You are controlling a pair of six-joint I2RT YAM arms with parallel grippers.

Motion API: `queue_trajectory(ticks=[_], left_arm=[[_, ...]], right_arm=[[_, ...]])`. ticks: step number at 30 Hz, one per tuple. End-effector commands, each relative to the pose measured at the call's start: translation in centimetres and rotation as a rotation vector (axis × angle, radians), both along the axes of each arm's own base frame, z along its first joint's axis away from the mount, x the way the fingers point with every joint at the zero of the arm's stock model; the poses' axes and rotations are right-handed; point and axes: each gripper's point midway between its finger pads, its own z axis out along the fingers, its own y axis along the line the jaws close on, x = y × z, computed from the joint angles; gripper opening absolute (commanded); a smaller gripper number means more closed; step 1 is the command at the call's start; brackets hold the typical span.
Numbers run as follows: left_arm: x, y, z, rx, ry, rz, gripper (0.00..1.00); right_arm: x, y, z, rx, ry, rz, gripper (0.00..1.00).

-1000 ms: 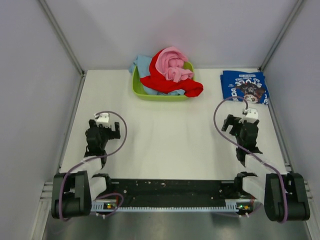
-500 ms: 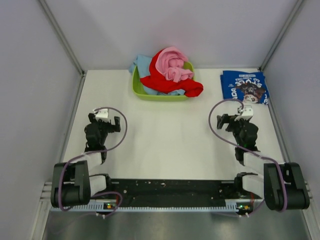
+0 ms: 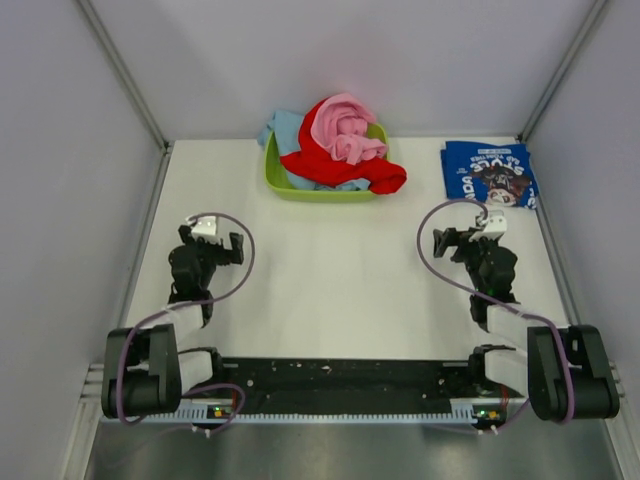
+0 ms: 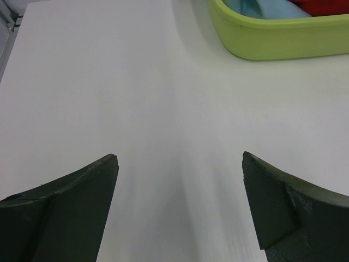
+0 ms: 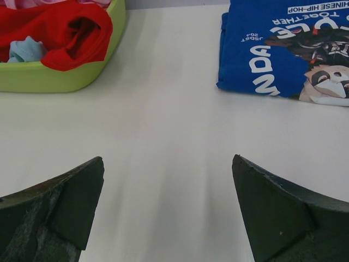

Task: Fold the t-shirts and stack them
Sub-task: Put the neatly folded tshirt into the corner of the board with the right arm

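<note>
A royal blue t-shirt (image 3: 488, 173) with a dark cartoon print lies folded flat at the back right of the table; it also shows in the right wrist view (image 5: 283, 49). A red t-shirt (image 3: 335, 165), a pink one (image 3: 343, 130) and a light blue one (image 3: 282, 128) are heaped in a lime green tub (image 3: 280, 185). The red shirt hangs over the tub's rim in the right wrist view (image 5: 65, 35). My left gripper (image 3: 208, 245) is open and empty over bare table at the left; it shows in its wrist view (image 4: 180, 158). My right gripper (image 3: 468, 240) is open and empty, short of the blue shirt (image 5: 168, 159).
The white table (image 3: 330, 280) is walled by pale panels on the left, back and right. The tub (image 4: 272, 38) stands at the back centre. The arms' bases and a black rail (image 3: 340, 385) run along the near edge.
Over the last second both grippers moved a little toward the back of the table and then held still. The shirts have not moved.
</note>
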Motion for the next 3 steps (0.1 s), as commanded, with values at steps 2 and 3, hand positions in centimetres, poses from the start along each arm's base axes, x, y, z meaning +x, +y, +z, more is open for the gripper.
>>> queue_trajectory(ticks=[2, 3], left_arm=[[0.62, -0.38, 2.09, -0.001, -0.063, -0.029, 0.99], [0.78, 0.15, 2.14, -0.010, -0.062, 0.005, 0.99]], right_arm=[[0.14, 0.41, 1.20, 0.003, -0.049, 0.015, 0.99], [0.11, 0.38, 1.19, 0.003, -0.049, 0.013, 0.99]])
